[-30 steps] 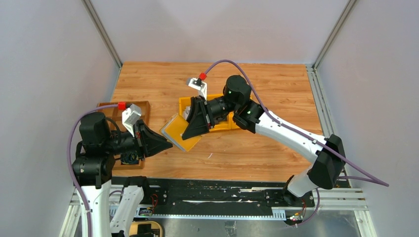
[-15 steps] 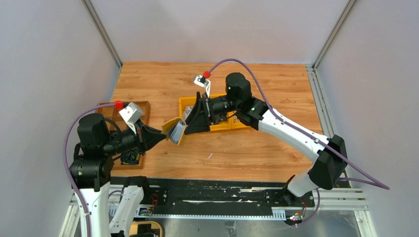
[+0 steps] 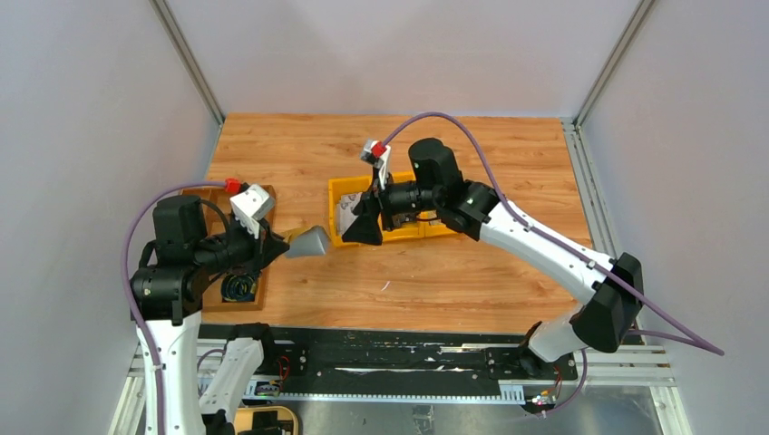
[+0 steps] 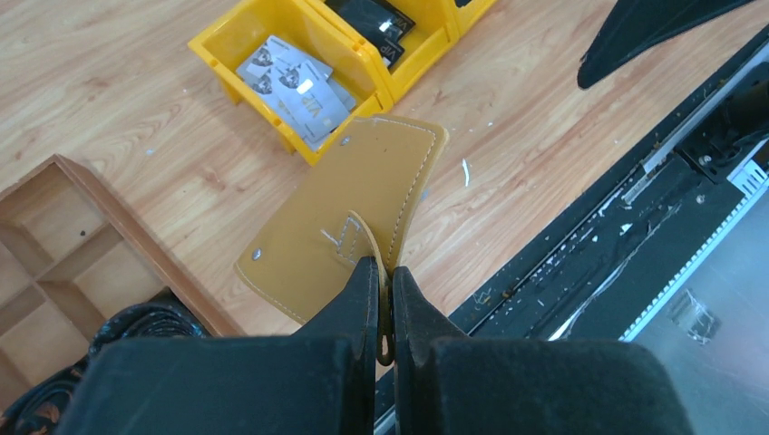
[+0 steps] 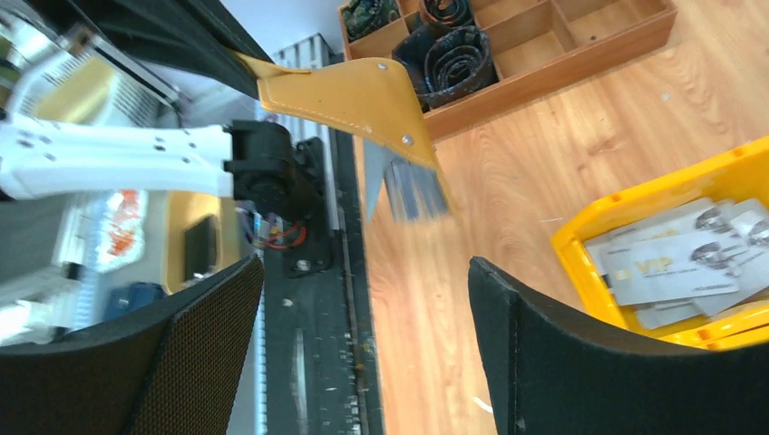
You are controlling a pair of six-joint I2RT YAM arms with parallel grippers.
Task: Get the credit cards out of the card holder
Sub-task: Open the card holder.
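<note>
My left gripper is shut on an edge of the mustard card holder, holding it above the table between the brown tray and the yellow bin. The top view shows the card holder sticking out to the right of the left gripper. Something grey and blurred hangs below the card holder in the right wrist view; lining or cards, I cannot tell. Several grey credit cards lie in the yellow bin. My right gripper stands open and empty beside that bin, apart from the holder.
A second yellow bin holding dark items adjoins the first. The brown compartment tray at the left holds coiled dark things. The black rail runs along the near table edge under both arms.
The right gripper has opened, let go of the card holder and drawn back toward the yellow bin. The left gripper has pulled the holder leftward and keeps its grip.
</note>
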